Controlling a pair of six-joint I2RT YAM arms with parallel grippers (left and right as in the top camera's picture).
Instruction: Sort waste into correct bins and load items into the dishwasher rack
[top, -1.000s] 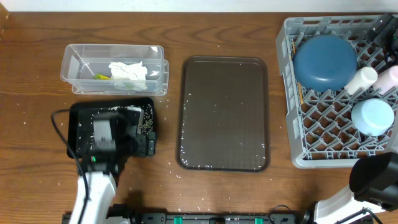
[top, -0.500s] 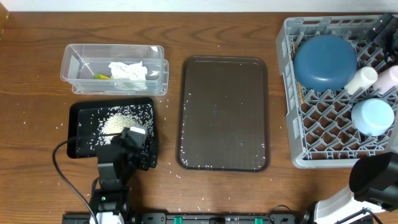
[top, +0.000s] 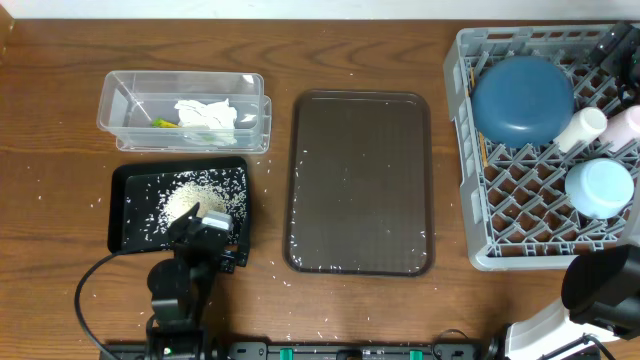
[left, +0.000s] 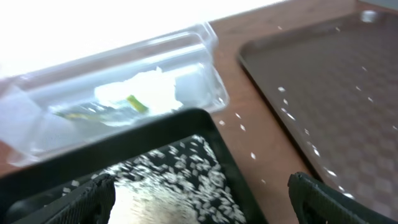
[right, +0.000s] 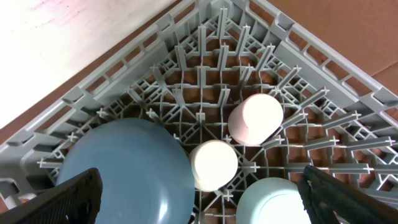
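The left pincer (left: 199, 193) is spread wide and empty, hovering over the near edge of the black tray (left: 155, 134). The rice heap (left: 168, 177) lies just ahead, between its tips. Beyond the tray, the clear tub (left: 37, 118) holds the tissue (left: 146, 87) and wrapper (left: 134, 102). The right pincer (right: 202, 180), also spread, hangs above the rack (right: 261, 37). Directly below it are the dark-blue bowl (right: 118, 168), white cup (right: 213, 163) and pink cup (right: 256, 118).

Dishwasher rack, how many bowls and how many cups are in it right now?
Bowls: 2, a dark-blue bowl and a light-blue bowl
Cups: 2, a white cup and a pink cup
Total: 4
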